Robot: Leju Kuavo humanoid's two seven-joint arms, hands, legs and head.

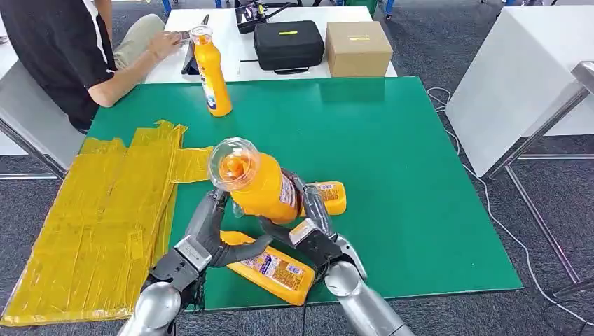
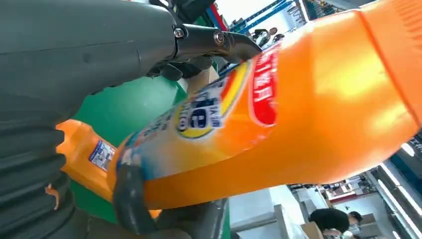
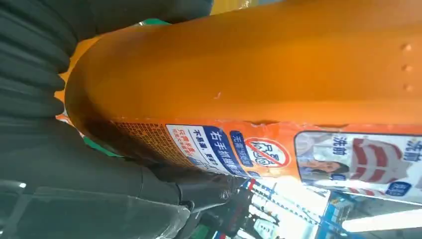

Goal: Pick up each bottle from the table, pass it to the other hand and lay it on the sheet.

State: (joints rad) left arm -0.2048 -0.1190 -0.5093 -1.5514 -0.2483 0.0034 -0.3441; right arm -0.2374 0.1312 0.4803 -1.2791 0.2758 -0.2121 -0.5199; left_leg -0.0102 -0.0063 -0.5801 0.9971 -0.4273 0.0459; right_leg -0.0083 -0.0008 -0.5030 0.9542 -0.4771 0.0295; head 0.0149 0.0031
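An orange bottle (image 1: 259,183) with a clear cap is held tilted above the green table (image 1: 420,182), cap toward me. My right hand (image 1: 312,227) grips its lower body, the labelled side (image 3: 259,149) against its palm. My left hand (image 1: 206,241) also wraps it from the other side, a finger (image 2: 128,199) curled under the bottle (image 2: 298,119) and the thumb over it. A second orange bottle (image 1: 272,269) lies on the table beneath both hands. A third bottle (image 1: 211,70) stands upright at the table's far left. The yellow sheet (image 1: 105,224) lies at the left.
A person (image 1: 63,49) sits at the far left corner, a hand resting on the white table (image 1: 210,28) behind. A black case (image 1: 288,43) and a cardboard box (image 1: 358,47) stand there. Another white table (image 1: 518,77) is at the right.
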